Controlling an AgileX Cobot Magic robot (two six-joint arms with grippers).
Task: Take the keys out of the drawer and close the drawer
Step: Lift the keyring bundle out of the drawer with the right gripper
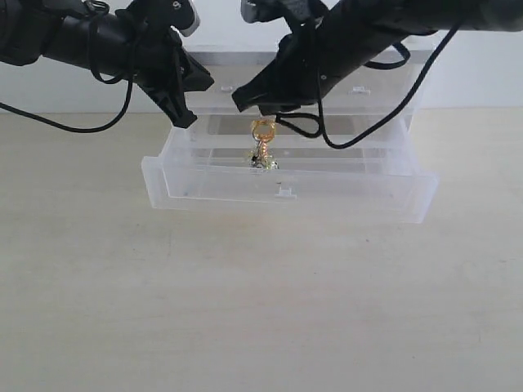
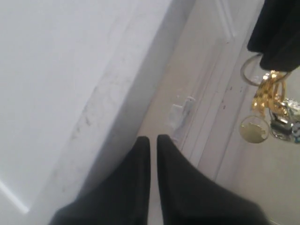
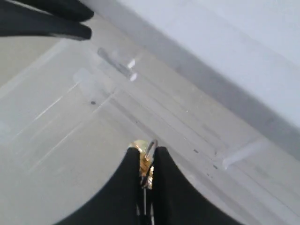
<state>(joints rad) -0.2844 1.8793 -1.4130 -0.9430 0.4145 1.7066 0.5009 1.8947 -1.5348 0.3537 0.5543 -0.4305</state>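
Observation:
The keys (image 1: 263,144), a gold bunch with a silver clasp, hang over the open drawer (image 1: 286,192), their low end near its floor. My right gripper (image 1: 263,110) is shut on their top; gold rings show between its fingers (image 3: 148,161). The left wrist view shows the keys (image 2: 269,110) dangling under the right gripper's dark tip. My left gripper (image 1: 186,114) hovers at the drawer's back left corner, its jaws nearly together with nothing between them (image 2: 153,139). The drawer is pulled far out of the translucent unit (image 1: 384,98).
The unit stands at the back of a pale wooden table (image 1: 261,310). A white wall rises behind it. The small tab handle (image 1: 284,193) sits mid-front of the drawer. Black cables (image 1: 359,131) hang from the right arm over the drawer.

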